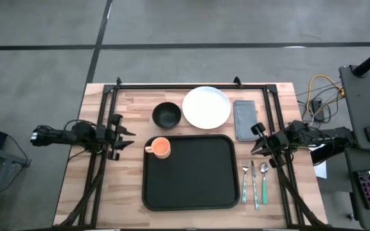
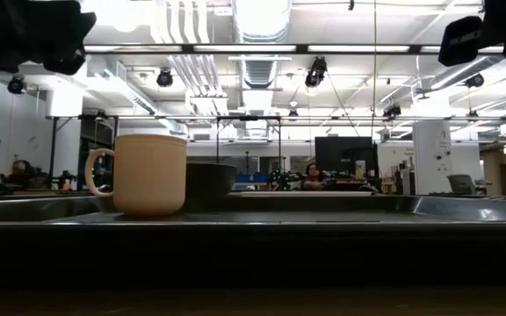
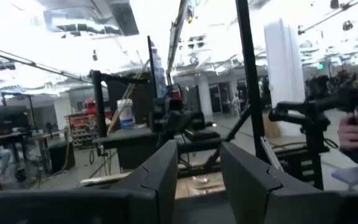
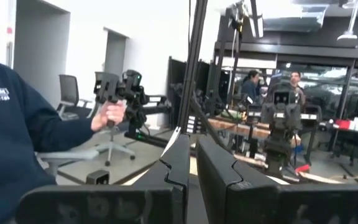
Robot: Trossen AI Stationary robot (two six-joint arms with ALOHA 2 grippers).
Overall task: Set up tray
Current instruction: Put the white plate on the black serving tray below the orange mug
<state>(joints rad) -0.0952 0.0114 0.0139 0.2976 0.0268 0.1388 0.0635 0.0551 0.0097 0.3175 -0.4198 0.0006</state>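
Observation:
The large black tray (image 1: 188,186) lies flat at the middle of the table; its near rim (image 2: 253,241) fills the bottom of the low view. An orange cup (image 1: 161,148) (image 2: 148,174) stands upright on the tray's far left corner. My left gripper (image 1: 131,138) (image 3: 199,149) hovers left of the tray, open and holding nothing. My right gripper (image 1: 254,140) (image 4: 192,140) hovers right of the tray above the table, its fingers nearly together and holding nothing. Both point toward the tray.
A black bowl (image 1: 166,114), a white plate (image 1: 206,107) and a grey napkin (image 1: 244,119) lie beyond the tray's far edge. Cutlery, three pieces (image 1: 254,183), lies right of the tray. A black frame (image 1: 191,85) runs around the table. A person (image 4: 17,124) stands beyond the table.

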